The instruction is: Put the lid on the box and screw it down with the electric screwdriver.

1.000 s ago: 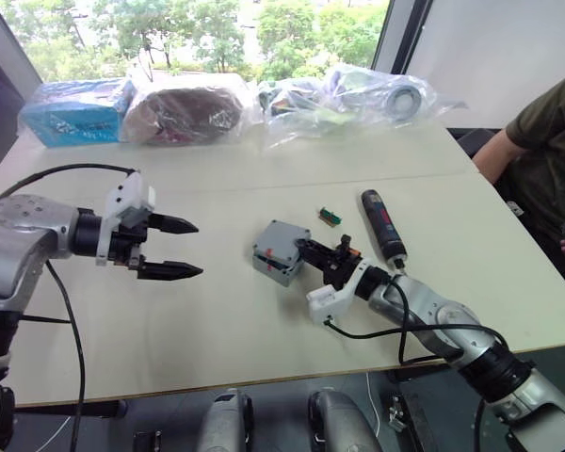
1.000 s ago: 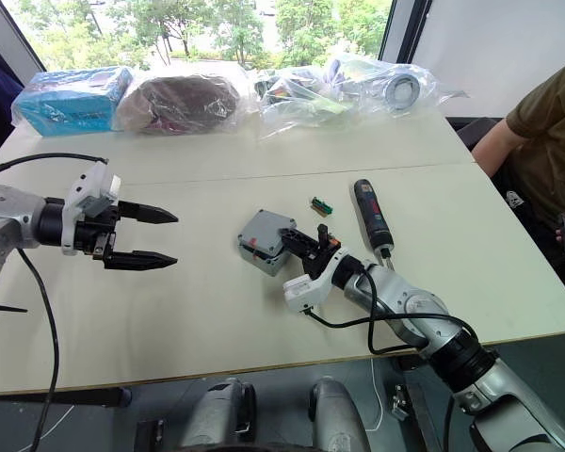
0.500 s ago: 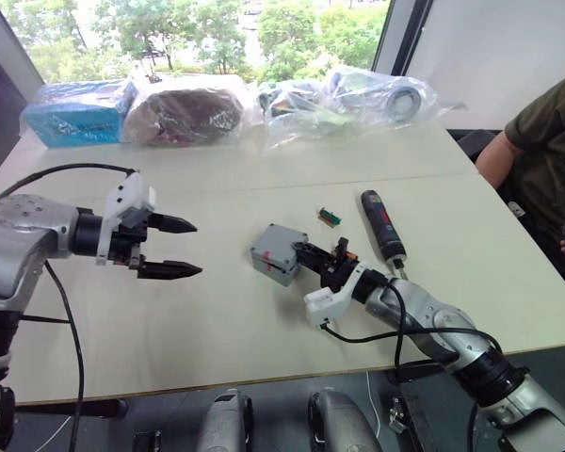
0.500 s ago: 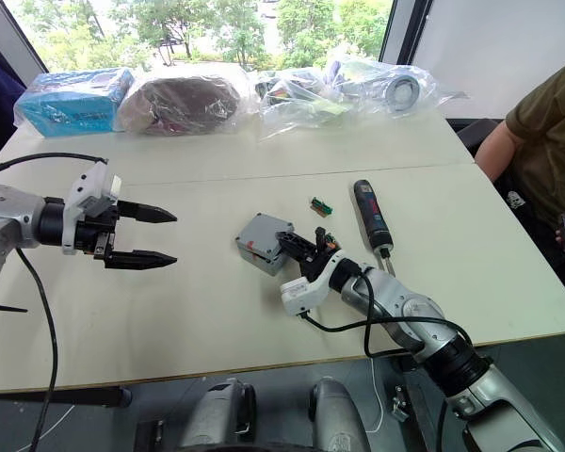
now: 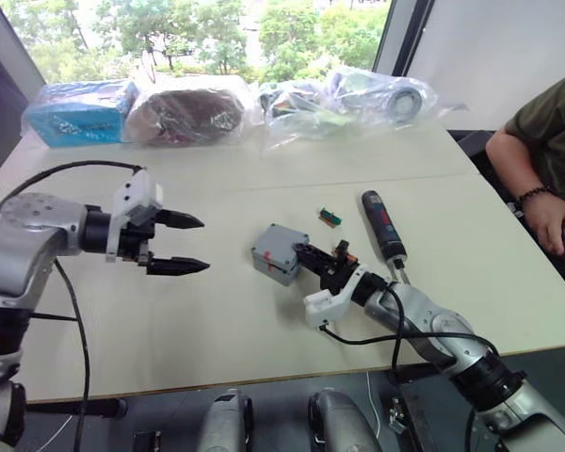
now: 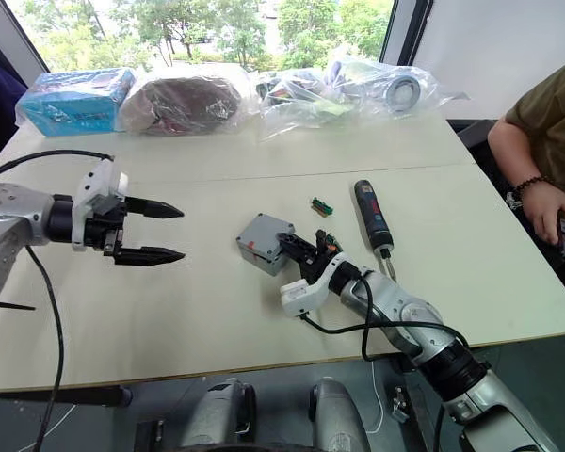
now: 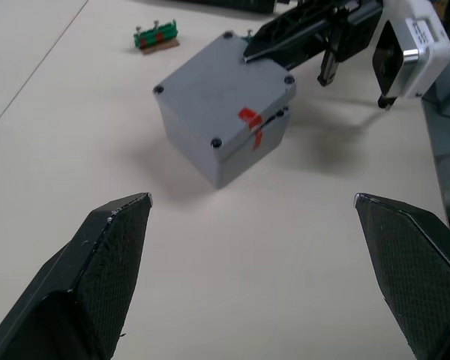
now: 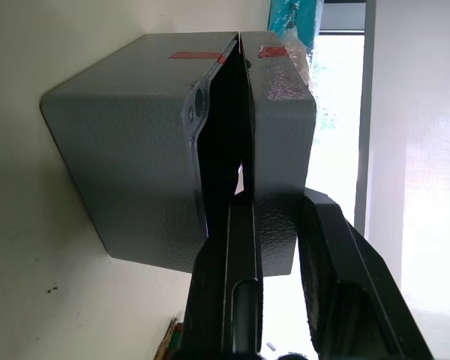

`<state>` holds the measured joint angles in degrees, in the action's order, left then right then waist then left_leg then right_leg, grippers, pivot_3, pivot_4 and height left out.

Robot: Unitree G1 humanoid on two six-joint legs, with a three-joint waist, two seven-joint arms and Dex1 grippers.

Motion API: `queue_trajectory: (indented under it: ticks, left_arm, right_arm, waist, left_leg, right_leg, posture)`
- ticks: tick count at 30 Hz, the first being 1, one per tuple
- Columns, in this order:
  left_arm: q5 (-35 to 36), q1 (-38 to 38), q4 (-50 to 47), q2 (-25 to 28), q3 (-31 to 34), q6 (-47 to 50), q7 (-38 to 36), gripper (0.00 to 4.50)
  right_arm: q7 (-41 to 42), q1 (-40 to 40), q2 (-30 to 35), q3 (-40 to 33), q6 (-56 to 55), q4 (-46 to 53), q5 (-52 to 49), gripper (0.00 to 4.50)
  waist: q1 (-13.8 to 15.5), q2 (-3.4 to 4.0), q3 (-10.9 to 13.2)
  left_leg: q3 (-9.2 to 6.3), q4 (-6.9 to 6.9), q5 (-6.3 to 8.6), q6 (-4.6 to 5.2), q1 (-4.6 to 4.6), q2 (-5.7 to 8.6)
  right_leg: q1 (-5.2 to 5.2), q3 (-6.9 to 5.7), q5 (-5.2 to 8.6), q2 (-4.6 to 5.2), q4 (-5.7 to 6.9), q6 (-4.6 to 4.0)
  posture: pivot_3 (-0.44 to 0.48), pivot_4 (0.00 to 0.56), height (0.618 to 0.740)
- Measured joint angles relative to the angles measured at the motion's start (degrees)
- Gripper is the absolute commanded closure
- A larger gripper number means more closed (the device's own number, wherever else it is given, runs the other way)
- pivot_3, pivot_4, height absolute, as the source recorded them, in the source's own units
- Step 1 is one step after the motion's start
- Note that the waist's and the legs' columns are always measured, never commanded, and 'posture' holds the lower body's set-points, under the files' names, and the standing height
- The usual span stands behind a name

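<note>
The lid [image 7: 223,94] already sits on the box [image 7: 244,154], near the middle of the table [image 5: 264,325], but one side is still raised: the right wrist view shows a dark gap between the two grey halves. The right gripper [image 5: 325,261] has its fingers pinched narrowly on the lid's edge, one finger inside that gap and the other over the top. Seating the lid flat is therefore unfinished, and no screwing has begun (the electric screwdriver [image 5: 382,224] lies untouched, toward the table's right edge, just beyond a small green circuit piece [image 5: 330,217]). The left gripper [image 5: 184,243] hovers wide open and empty, well apart from the box, toward the table's left edge. Compared with a second ago, it has edged slightly closer to the box, while the box has barely moved under the right gripper.
</note>
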<state>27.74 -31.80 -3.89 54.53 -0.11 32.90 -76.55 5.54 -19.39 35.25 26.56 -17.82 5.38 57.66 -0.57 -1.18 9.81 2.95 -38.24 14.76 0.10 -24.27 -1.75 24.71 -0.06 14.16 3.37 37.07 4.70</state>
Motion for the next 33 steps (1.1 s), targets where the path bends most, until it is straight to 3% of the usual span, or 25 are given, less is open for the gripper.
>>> queue_trajectory:
  ticks: [2,7,12,22,24,25,27,32,33]
  left_arm:
    - [-0.6,-2.3,1.0,-1.8,-0.9,-0.1,1.0,0.78]
    - [-3.4,-9.7,4.7,-10.9,-4.7,-2.7,4.2,2.76]
    - [-6.5,-11.2,9.7,-17.7,-9.5,-6.8,5.0,4.47]
    - [-15.9,-11.7,19.8,-24.6,-16.3,-18.0,5.6,4.47]
    - [-17.1,-11.9,20.7,-24.6,-16.5,-20.4,5.6,4.5]
    - [-17.8,-11.9,21.3,-24.6,-16.7,-21.1,5.4,4.5]
    - [-18.1,-11.8,21.9,-24.7,-16.8,-22.1,5.3,4.5]
    - [-19.1,-11.7,23.2,-24.9,-17.0,-23.5,5.3,4.5]
    - [-19.3,-11.7,23.5,-25.1,-17.0,-23.6,5.3,4.5]
  right_arm:
    - [-0.4,0.2,-0.1,0.0,0.0,-0.1,0.3,4.35]
    - [-1.3,0.9,-0.3,-0.2,0.0,-0.2,1.1,4.35]
    - [-1.8,1.0,-0.3,-0.1,-0.1,-0.2,1.8,4.35]
    - [-2.1,1.2,-0.3,-0.1,-0.3,-0.3,2.2,4.35]
    - [-2.2,1.2,-0.3,-0.1,-0.5,-0.5,2.2,3.33]
    - [-1.8,1.2,-0.1,-0.1,-0.8,-0.8,2.4,3.17]
    - [-2.2,1.1,0.2,-0.4,-1.7,-1.0,2.1,2.29]
    - [-2.4,0.8,2.2,-2.2,-5.1,-0.6,0.0,0.58]
    - [-2.5,0.8,2.8,-2.6,-5.9,-0.5,-0.4,0.41]
  waist:
    - [0.0,-0.01,0.0]
    - [0.0,-0.06,0.0]
    - [-0.1,-0.05,-0.1]
    - [0.0,-0.05,-0.1]
    - [0.0,-0.03,-0.1]
    - [0.1,-0.03,-0.1]
    - [0.0,-0.08,-0.2]
    - [0.1,-0.09,-0.2]
    - [0.1,-0.09,-0.2]
  left_leg:
    - [-0.01,0.0,-0.01,-0.01,0.02,0.01]
    - [-0.02,-0.03,-0.01,-0.02,0.16,0.06]
    - [-0.03,-0.01,-0.01,-0.02,0.21,0.04]
    - [-0.03,-0.01,-0.02,-0.02,0.26,0.05]
    - [-0.02,-0.01,-0.01,-0.02,0.31,0.05]
    - [-0.02,-0.01,-0.01,-0.02,0.35,0.05]
    - [-0.02,-0.01,-0.01,-0.02,0.41,0.05]
    - [-0.04,0.04,0.0,0.0,0.94,0.05]
    - [-0.05,0.04,0.0,0.0,0.99,0.04]
  right_leg:
    - [-0.02,-0.01,0.0,0.0,0.01,0.0]
    - [-0.18,0.0,-0.02,0.01,-0.01,0.04]
    - [-0.19,0.02,-0.03,-0.05,0.01,0.05]
    - [-0.24,0.02,-0.03,-0.04,0.01,0.06]
    - [-0.3,0.02,-0.03,-0.04,0.01,0.06]
    - [-0.34,0.02,-0.03,-0.03,0.0,0.05]
    - [-0.4,0.02,-0.03,-0.03,-0.01,0.05]
    - [-0.97,0.01,0.1,-0.03,-0.06,-0.08]
    - [-1.03,0.01,0.11,-0.03,-0.06,-0.1]
  posture:
    - [0.0,0.15,0.74]
    - [0.0,0.15,0.74]
    - [0.0,0.15,0.74]
    - [0.0,0.15,0.74]
    - [0.0,0.15,0.74]
    - [0.0,0.15,0.74]
    - [0.0,0.15,0.74]
    - [0.0,0.15,0.74]
    - [0.0,0.15,0.74]
